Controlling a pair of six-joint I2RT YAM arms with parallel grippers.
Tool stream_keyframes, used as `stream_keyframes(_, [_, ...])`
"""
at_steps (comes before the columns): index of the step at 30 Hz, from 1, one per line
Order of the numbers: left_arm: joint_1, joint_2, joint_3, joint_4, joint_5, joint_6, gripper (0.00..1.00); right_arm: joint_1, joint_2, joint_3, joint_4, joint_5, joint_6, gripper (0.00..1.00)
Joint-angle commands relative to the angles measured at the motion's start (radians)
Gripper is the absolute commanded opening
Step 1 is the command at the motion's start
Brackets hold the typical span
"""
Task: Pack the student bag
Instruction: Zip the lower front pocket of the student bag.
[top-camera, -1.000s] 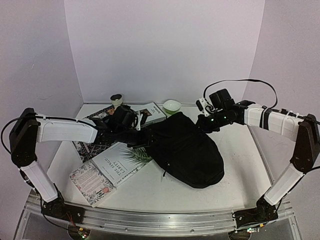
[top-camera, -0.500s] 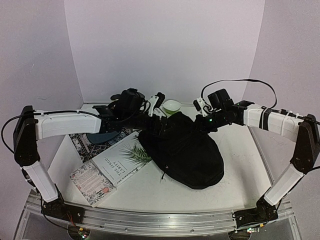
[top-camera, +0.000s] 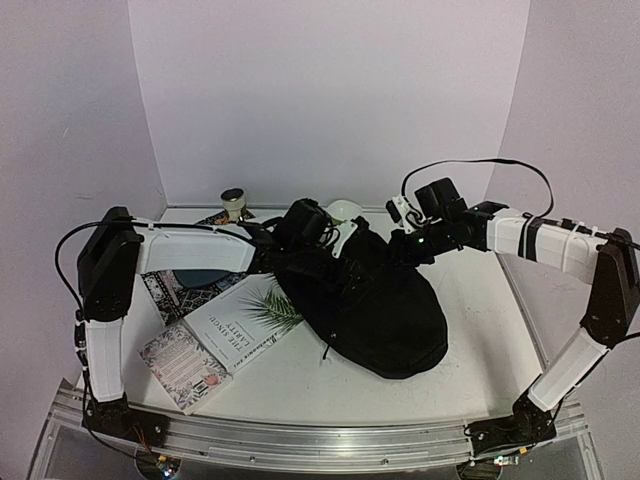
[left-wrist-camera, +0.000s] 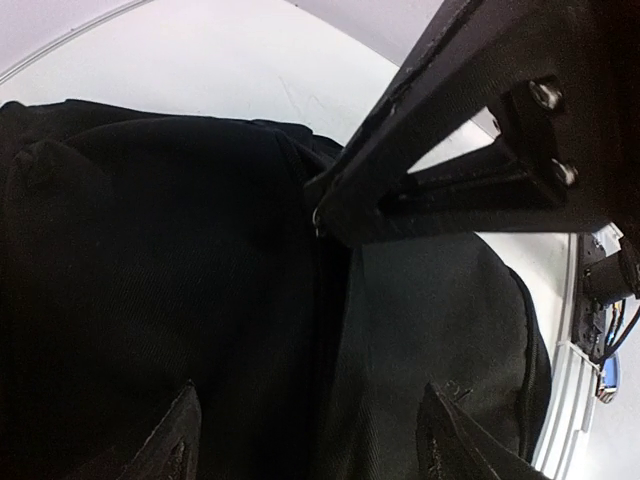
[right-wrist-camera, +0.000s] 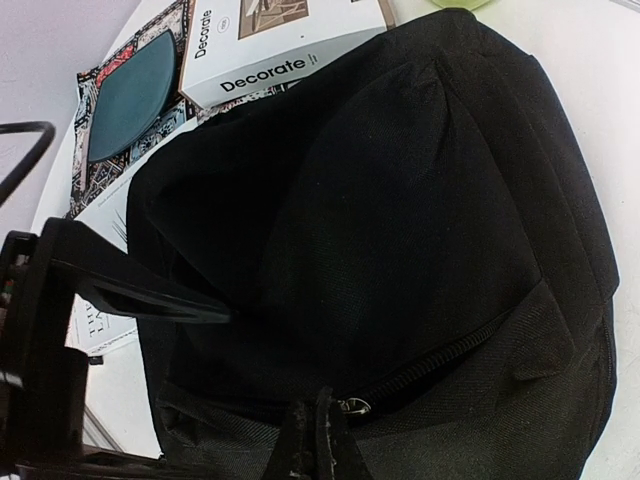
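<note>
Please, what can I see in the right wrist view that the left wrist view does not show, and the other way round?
Only the right wrist view: a white book printed "Decorate" and a dark teal plate on a patterned mat. Only the left wrist view: the metal rail at the table edge. Both: the right gripper pinched shut on the large black soft fabric backpack by its zip, the left gripper, open above the fabric, and the white table.
</note>
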Motion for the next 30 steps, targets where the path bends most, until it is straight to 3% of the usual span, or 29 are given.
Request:
stream_keyframes(1, [-0.005, 0.04, 0.095, -0.009, 0.027, 0.059, 0.69, 0.011, -0.017, 0.033, -0.005, -0.026, -0.001, 0.0])
stream_keyframes(4, [-0.006, 0.082, 0.126, -0.033, 0.032, 0.064, 0.5, 0.011, -0.018, 0.036, -0.007, -0.014, -0.003, 0.0])
stream_keyframes(7, [-0.006, 0.077, 0.128, -0.044, 0.031, 0.06, 0.22, 0.011, -0.024, 0.039, -0.019, 0.022, -0.014, 0.0])
stream_keyframes(10, [-0.006, 0.026, 0.112, -0.051, 0.021, 0.053, 0.02, 0.008, -0.035, 0.044, -0.049, 0.095, -0.029, 0.0])
stream_keyframes(25, [-0.006, -0.207, -0.063, -0.067, 0.026, -0.029, 0.0, -0.15, -0.08, 0.044, -0.112, 0.251, -0.047, 0.0])
stream_keyframes(30, [-0.005, -0.268, -0.11, -0.071, -0.051, -0.083, 0.0, -0.215, -0.092, 0.007, -0.117, 0.284, -0.041, 0.0])
